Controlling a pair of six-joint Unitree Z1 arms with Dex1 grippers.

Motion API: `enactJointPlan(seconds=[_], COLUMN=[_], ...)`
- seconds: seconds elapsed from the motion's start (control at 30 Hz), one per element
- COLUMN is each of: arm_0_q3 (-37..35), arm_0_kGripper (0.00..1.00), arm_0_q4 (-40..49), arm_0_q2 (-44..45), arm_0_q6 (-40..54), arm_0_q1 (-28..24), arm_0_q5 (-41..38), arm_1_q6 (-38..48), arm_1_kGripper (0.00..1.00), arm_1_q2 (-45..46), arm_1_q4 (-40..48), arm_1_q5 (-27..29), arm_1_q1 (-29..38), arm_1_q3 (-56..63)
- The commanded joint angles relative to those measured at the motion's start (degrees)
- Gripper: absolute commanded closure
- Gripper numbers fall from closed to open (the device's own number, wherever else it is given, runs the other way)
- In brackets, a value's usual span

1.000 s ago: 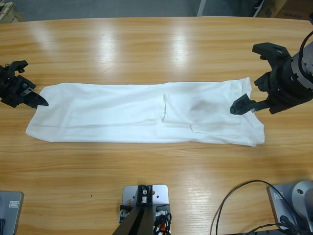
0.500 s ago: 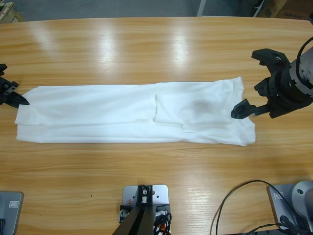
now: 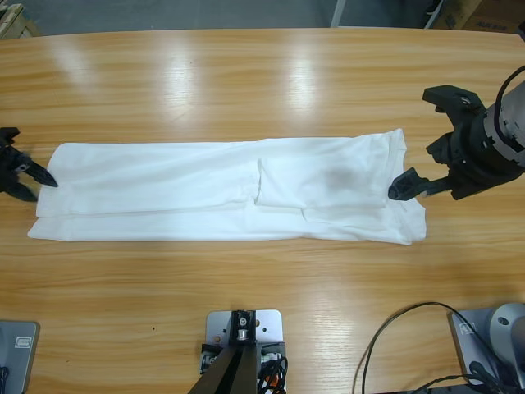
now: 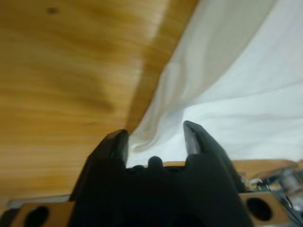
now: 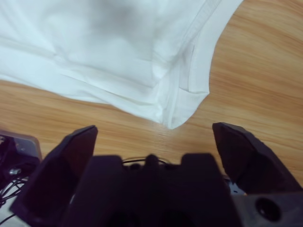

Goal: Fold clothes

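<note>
here the plain white short-sleeved cotton t-shirt (image 3: 225, 190) lies flat on the long wooden bench (image 3: 262, 82) as a narrow band, already folded lengthwise, its long axis running side to side across the high view. a sleeve is tucked over near the middle and a faint grey patch shows toward one end.

the left gripper (image 3: 25, 174) sits at the far end of the band, its black fingers (image 4: 113, 144) set a little apart with the shirt's edge running between them; whether they pinch the cloth or merely straddle it, i cannot tell. the right gripper (image 3: 431, 139) hangs at the opposite end, fingers (image 5: 239, 144) spread wide and holding nothing, with the shirt's corner just in front of them in the right wrist view and bare wood between.

so each arm has its own end, and the cloth lies straight out from each set of fingers, along the band's length. by my judgement the next fold is crosswise, one end carried over toward the other, and it turns on the right fingers first closing on that near corner. no containers are on the bench.
</note>
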State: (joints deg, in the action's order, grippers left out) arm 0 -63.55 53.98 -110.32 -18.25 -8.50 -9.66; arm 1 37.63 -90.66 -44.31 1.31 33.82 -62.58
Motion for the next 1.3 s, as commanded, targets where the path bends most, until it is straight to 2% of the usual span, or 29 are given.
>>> enactJointPlan(seconds=[0.03, 0.2, 0.53, 0.67, 0.87, 1.0, 1.2, 1.23, 1.3], arm_0_q3=[1.33, 3.05, 10.36, 13.23, 13.63, 14.02, 14.48, 14.42, 14.42], arm_0_kGripper=[0.032, 0.037, 0.036, 0.036, 0.047, 0.339, 0.491, 0.607, 0.953], arm_0_q4=[1.49, -0.90, -13.94, -18.74, -20.62, -20.62, -20.67, -20.67, -20.64], arm_0_q2=[5.27, 1.86, -3.69, -4.59, -3.03, -3.69, -4.36, -4.17, -3.87], arm_0_q6=[-2.89, -2.52, 0.15, 0.06, 0.15, 1.03, 2.70, 2.84, 3.05], arm_0_q1=[-2.22, -2.12, -0.89, -0.13, 0.33, 0.34, 0.77, 1.12, 1.82], arm_0_q5=[4.58, 0.15, -8.73, -9.50, -9.71, -12.65, -14.34, -14.51, -14.48], arm_1_q6=[0.46, 0.44, 0.42, 0.33, 0.16, 0.16, 0.16, 0.16, 0.16], arm_1_kGripper=[0.000, 0.000, 0.000, 0.000, 0.000, 0.000, 0.000, 0.000, 0.000], arm_1_q2=[-1.80, -1.49, -1.54, -1.17, -0.91, -1.08, -1.31, -1.36, -1.45], arm_1_q4=[1.56, 2.03, 2.82, 2.82, 2.82, 2.82, 3.00, 3.00, 3.08], arm_1_q5=[-0.35, -0.35, -0.44, -0.44, -0.44, -0.52, -0.52, -0.52, -0.52], arm_1_q1=[-0.76, -0.72, -1.04, -1.04, -1.04, -1.04, -1.04, -1.04, -1.04], arm_1_q3=[3.08, 3.55, 4.22, 4.36, 4.40, 3.98, 4.19, 4.19, 4.10])
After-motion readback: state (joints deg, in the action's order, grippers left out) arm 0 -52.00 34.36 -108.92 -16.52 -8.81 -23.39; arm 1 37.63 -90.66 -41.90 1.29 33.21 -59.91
